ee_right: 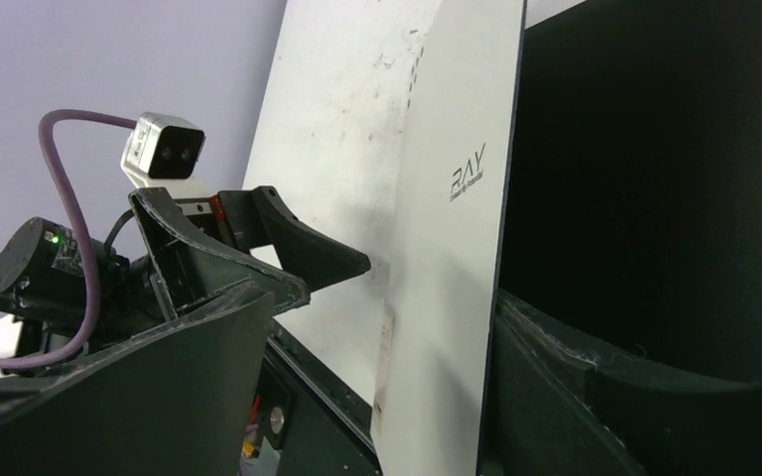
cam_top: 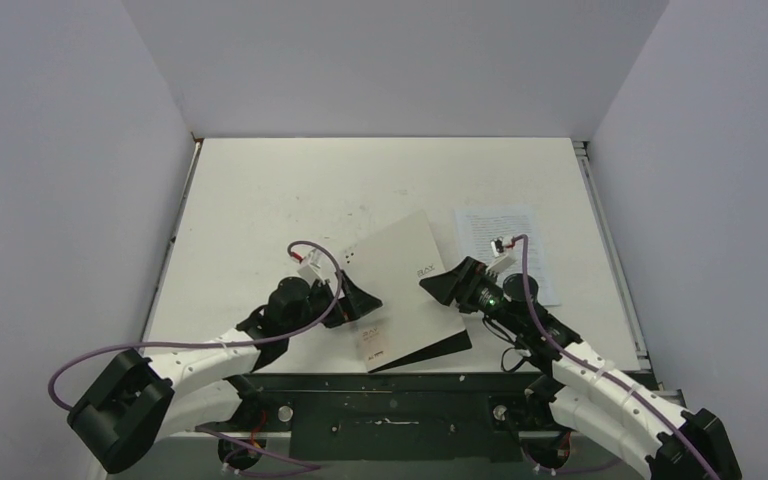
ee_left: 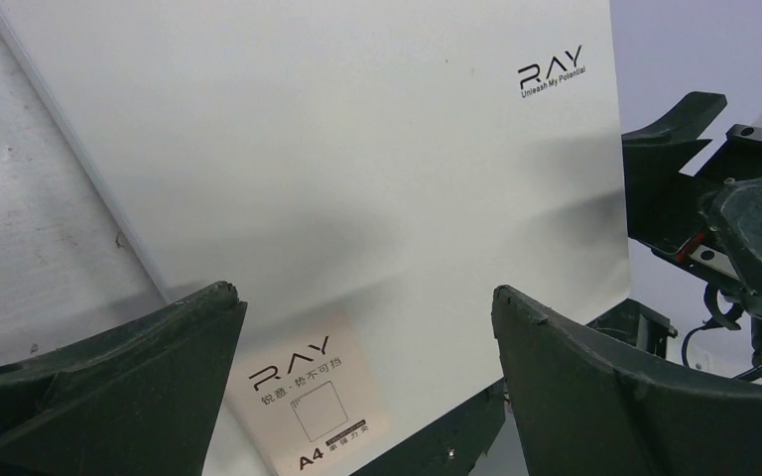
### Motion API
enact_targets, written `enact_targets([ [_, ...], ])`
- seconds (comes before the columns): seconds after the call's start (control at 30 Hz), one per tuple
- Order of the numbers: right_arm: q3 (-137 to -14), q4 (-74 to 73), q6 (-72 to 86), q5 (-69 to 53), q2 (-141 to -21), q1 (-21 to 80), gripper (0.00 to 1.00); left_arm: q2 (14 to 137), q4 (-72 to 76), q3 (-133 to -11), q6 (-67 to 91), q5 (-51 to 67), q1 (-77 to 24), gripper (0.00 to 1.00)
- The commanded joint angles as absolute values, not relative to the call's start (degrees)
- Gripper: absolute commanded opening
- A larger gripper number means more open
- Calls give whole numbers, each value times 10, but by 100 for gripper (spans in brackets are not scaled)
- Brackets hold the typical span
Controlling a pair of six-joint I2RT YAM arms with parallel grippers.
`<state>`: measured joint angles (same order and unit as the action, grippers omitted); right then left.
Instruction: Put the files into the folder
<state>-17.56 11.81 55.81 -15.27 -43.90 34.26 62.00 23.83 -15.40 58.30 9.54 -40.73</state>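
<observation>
Near the middle of the near edge of the white worktop, a flat, light grey-beige rectangular folder lies at an angle, one corner reaching that edge. We see small logo marks on its cover and an A4 label by the near corner. The cover is raised along the side facing the right edge, and a wedge of the folder's black interior shows beneath it. We cannot tell whether anything lies inside.

The right gripper sits at that lifted side. From its wrist camera, the cover's free edge stands between its spread fingers, one outside the cover and one under it against the black lining. The fingers are well apart and do not pinch the cover.

The left gripper is at the opposite side of the folder, toward the left edge of the worktop. Its jaws are also wide apart, and nothing is held between them. Its wrist camera looks down across the pale cover and the label.

A thin white sheet densely printed with small black text, one of the files, lies flat on the worktop outside the folder, just beside it toward the right edge. The right arm crosses over part of it.
</observation>
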Motion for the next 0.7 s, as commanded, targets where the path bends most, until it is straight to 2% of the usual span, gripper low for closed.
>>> enact_targets([
  [0.0, -211, 109, 529, -144, -423, 348, 67, 599, 273, -151, 581, 107, -394, 96],
  [0.27, -230, 83, 509, -152, -423, 348, 27, 562, 243, -152, 576, 123, -367, 96],
  [0.37, -240, 70, 492, -149, -425, 348, 8, 544, 234, -154, 575, 131, -355, 96],
  [0.4, -245, 63, 486, -148, -427, 348, 6, 538, 228, -156, 574, 134, -351, 96],
  [0.67, -325, 10, 412, -125, -456, 367, 5, 515, 93, -253, 525, 150, -330, 96],
])
